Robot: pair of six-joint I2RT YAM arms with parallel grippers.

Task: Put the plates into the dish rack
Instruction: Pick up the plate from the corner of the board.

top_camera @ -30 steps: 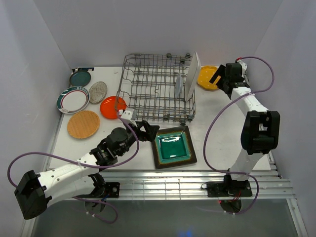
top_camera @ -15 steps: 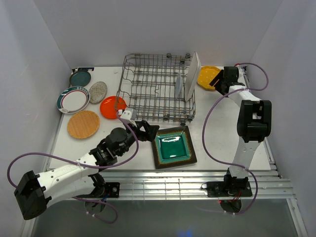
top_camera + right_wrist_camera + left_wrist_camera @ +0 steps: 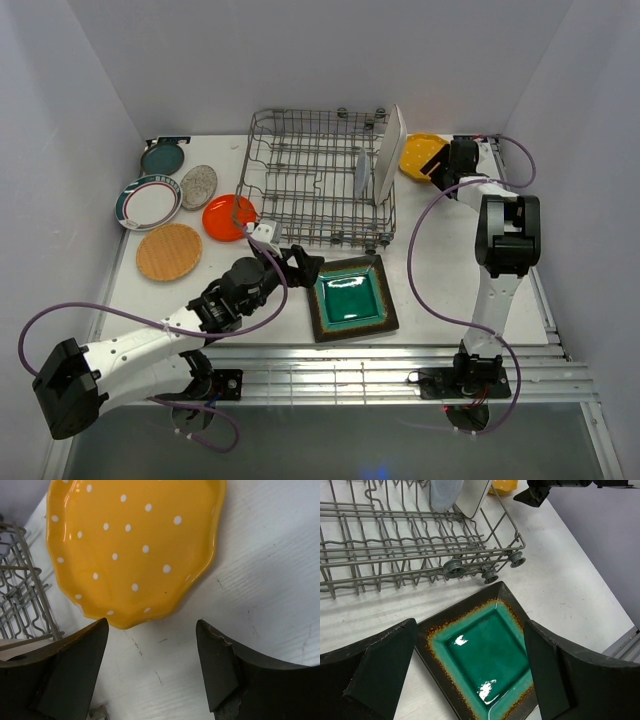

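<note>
Spread wide, the left fingers (image 3: 375,675), pinching nothing, low over a square plate (image 3: 487,652) framed between them. Lying flat on the tabletop (image 3: 570,580): dark brown rim, rust-speckled border, glossy green well. Just beyond those fingers, the near side of the dish rack (image 3: 395,540), grey wire on small wheels. Inside it, at the right end, two plates on edge among the tines: a white rectangular plate (image 3: 388,155), tilted, and a pale blue plate (image 3: 362,175) beside it.

Spread apart and empty too, the right fingers (image 3: 65,675), low over bare tabletop. Just ahead of them, a yellow scalloped plate (image 3: 135,545) with white dots, flat beside the rack's right side.

Beyond and left of the left fingers, flat on the tabletop: an orange plate (image 3: 228,217) next to the rack's corner, then a wood-tone plate (image 3: 169,251), a teal-rimmed white plate (image 3: 148,202), a speckled grey plate (image 3: 199,186) and a teal plate (image 3: 162,158).
</note>
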